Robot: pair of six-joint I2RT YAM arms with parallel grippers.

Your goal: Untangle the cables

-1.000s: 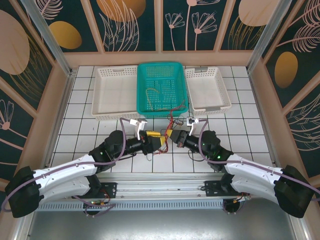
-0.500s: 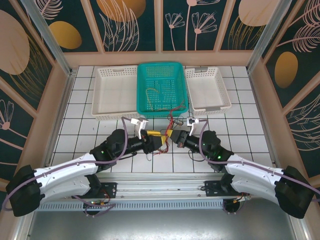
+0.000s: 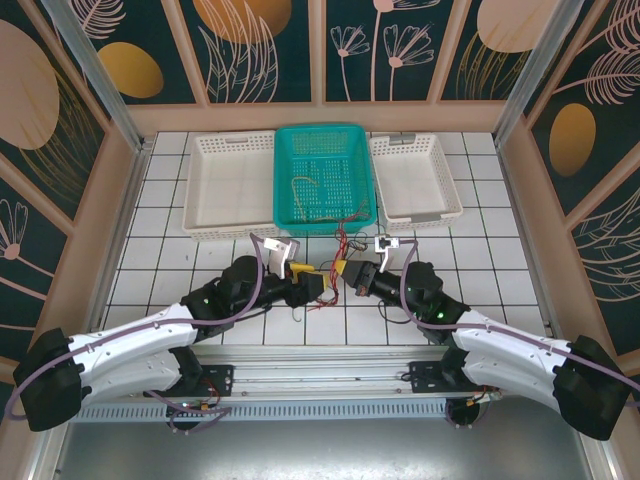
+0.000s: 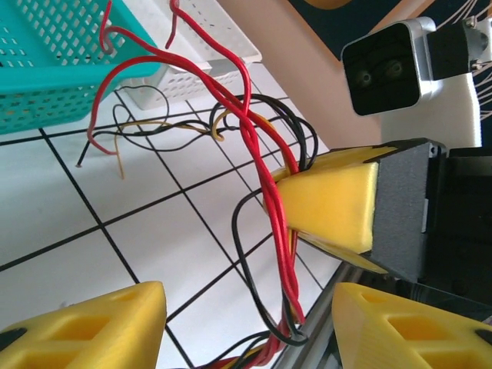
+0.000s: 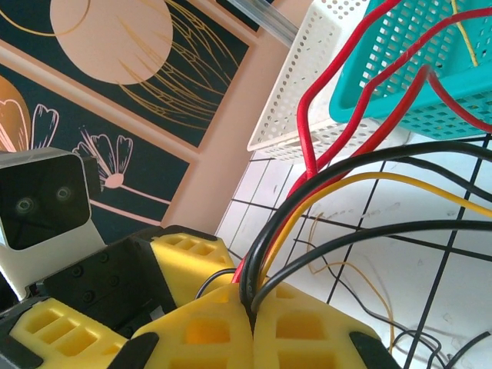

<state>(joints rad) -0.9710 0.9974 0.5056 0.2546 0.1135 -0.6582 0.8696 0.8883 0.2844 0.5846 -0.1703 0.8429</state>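
Several red, black and yellow-tan cables (image 4: pixel 286 254) hang tangled over the bench (image 3: pixel 180 270) before the teal basket (image 3: pixel 325 131), my right pincer (image 5: pixel 252 314) clamped on the bundle to anchor it, my left pincer (image 4: pixel 247 323) spread apart around the trailing strands, probably to pick one free.

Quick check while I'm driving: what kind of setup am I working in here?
Probably a staged robot-training booth: a white tiled tabletop, floral wall panels close around it, and plastic baskets lined up at the back.
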